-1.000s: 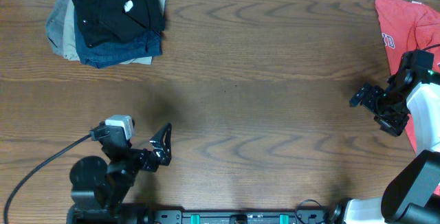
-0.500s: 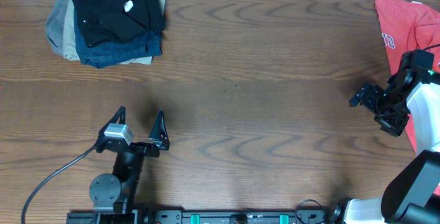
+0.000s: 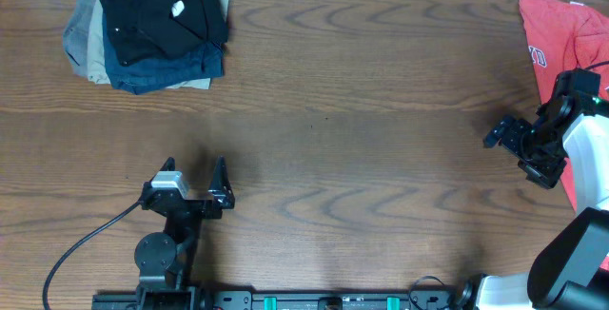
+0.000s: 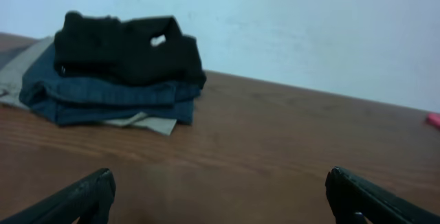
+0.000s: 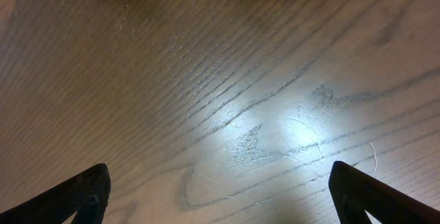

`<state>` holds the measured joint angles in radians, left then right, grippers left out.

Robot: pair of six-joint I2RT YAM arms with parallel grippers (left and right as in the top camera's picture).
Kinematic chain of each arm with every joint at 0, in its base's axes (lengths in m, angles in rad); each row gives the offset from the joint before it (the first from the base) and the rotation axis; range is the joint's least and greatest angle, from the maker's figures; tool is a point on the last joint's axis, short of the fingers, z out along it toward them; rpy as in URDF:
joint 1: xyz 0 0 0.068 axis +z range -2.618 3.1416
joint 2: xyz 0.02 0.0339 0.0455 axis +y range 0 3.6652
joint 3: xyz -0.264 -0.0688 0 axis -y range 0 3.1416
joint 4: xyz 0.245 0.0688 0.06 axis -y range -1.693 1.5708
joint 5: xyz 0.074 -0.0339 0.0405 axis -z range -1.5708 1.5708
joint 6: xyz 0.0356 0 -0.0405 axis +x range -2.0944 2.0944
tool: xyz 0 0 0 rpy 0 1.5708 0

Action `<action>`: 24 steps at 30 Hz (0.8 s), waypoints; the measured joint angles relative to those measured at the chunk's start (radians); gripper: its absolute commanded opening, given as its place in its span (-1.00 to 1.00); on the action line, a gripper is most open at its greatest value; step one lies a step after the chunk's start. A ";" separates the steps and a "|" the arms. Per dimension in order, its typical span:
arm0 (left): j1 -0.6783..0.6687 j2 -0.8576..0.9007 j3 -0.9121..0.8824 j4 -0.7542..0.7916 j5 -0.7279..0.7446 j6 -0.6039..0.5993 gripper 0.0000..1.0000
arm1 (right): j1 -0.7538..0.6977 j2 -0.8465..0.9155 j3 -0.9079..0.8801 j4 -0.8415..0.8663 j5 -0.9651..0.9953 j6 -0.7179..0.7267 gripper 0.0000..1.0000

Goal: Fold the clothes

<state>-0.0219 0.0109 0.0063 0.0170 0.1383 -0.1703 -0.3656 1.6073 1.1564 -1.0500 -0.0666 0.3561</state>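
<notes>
Where the dark brown wood-grain table point(image 3: 381, 110) fills the overhead view, a red T-shirt point(image 3: 557, 29) lies spread at its far right edge, partly behind the right arm. In the far left corner sits a pile of folded garments: grey and tan layers point(image 3: 84, 44) low down, a dark blue one point(image 3: 162, 67) above them. The black short-sleeved T-shirt point(image 3: 162, 20) lies folded on top of that pile, a small white mark point(image 3: 178, 8) showing on it. In the blurred left wrist view the shirt point(image 4: 127, 45) seems slightly rumpled. The left gripper point(image 3: 195, 170) is near the front edge, well apart from the pile, jaws spread wide and empty. The right gripper point(image 3: 514, 155) hangs near the red shirt, also wide apart, holding nothing.
</notes>
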 measured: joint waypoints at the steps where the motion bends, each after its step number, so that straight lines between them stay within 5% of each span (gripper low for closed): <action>1: 0.000 0.000 0.000 -0.005 -0.004 0.004 0.96 | 0.000 0.000 0.000 0.001 0.000 0.000 0.99; 24: 0.000 0.000 0.010 -0.037 -0.034 0.018 0.96 | 0.000 0.000 0.000 0.000 0.000 0.000 0.99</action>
<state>-0.0219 0.0105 0.0158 -0.0196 0.1047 -0.1520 -0.3656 1.6073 1.1564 -1.0496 -0.0666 0.3561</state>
